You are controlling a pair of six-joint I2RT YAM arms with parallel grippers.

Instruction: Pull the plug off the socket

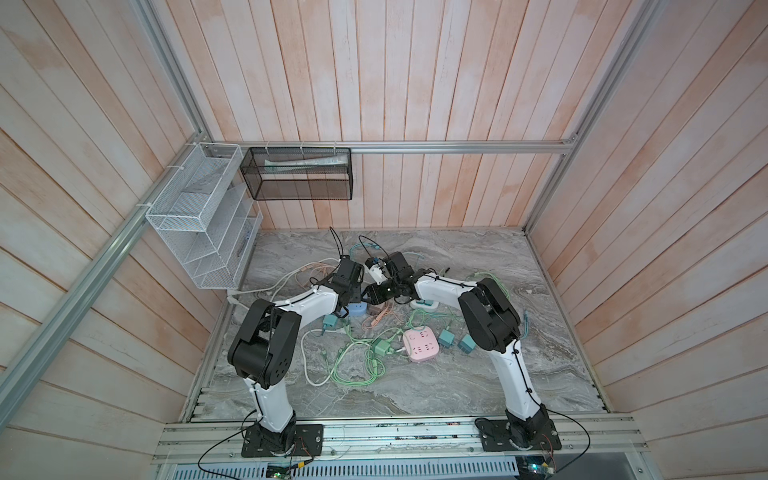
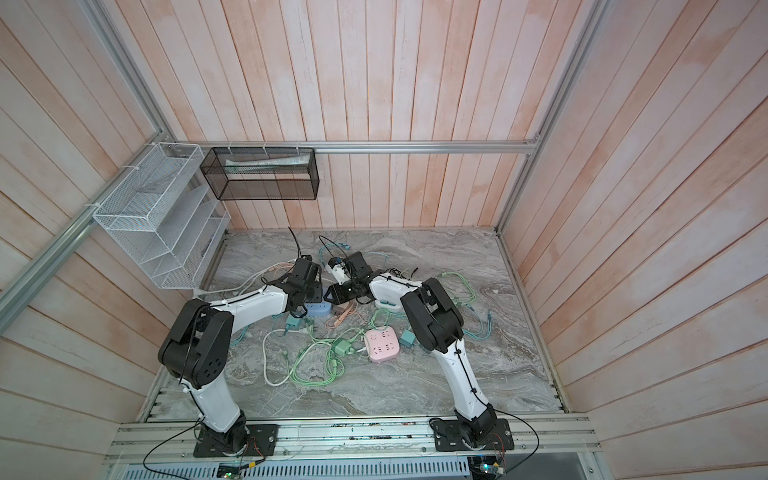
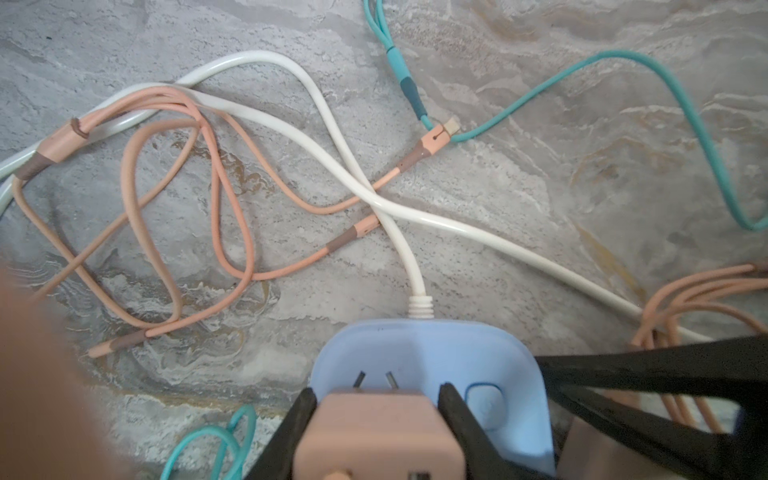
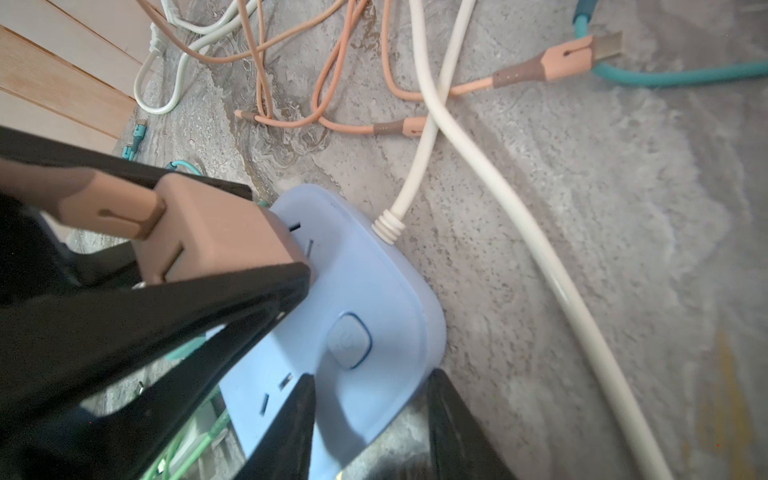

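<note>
Clamping the peach plug, the left tool hovers over the blue socket pinched by right tool.

Smooth plastic socket on matt, marble-patterned table.

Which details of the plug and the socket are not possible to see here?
Left wrist view: prong tips of the peach plug hidden at the blue socket; in or out unclear.
Both top views: plug covered by the left gripper.
Right wrist view: right gripper contact with the socket blurred, cut off at the edge.
</note>
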